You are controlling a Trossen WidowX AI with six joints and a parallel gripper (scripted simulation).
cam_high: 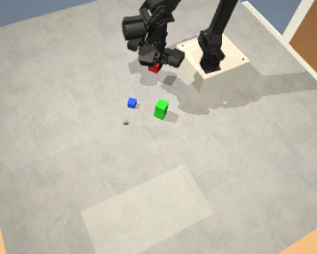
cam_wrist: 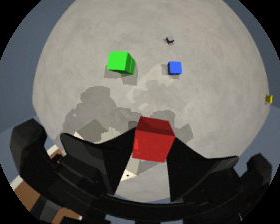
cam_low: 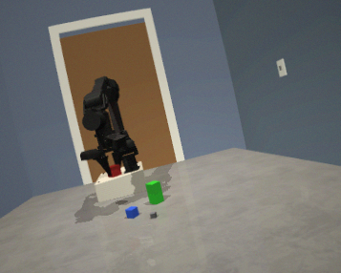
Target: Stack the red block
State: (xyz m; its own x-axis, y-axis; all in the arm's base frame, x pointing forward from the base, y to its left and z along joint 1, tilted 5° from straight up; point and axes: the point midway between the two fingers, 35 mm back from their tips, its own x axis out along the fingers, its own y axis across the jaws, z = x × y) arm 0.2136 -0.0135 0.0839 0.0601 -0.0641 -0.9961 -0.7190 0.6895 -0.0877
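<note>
Top view: the pincer (cam_high: 155, 63) grips the red block (cam_high: 154, 67) in the air at upper centre, beside the white base (cam_high: 220, 71). The green tower (cam_high: 161, 108) and blue cube (cam_high: 131, 103) stand mid-frame on the grey floor (cam_high: 238, 178), which stretches wide below them.

A grey, faintly mottled stone-like floor (cam_high: 56, 146) filled most of the top view, with a paler rectangular patch (cam_high: 145, 209) set into it toward the lower middle. Near the centre of the frame stood a tall bright green block tower (cam_high: 161, 108), upright. Just left of it, apart, lay a small blue cube (cam_high: 131, 102). Below the cube sat a tiny dark grey cube (cam_high: 126, 122). At the upper right, a cream, slope-sided base plinth (cam_high: 220, 67) rested on the floor.
</note>
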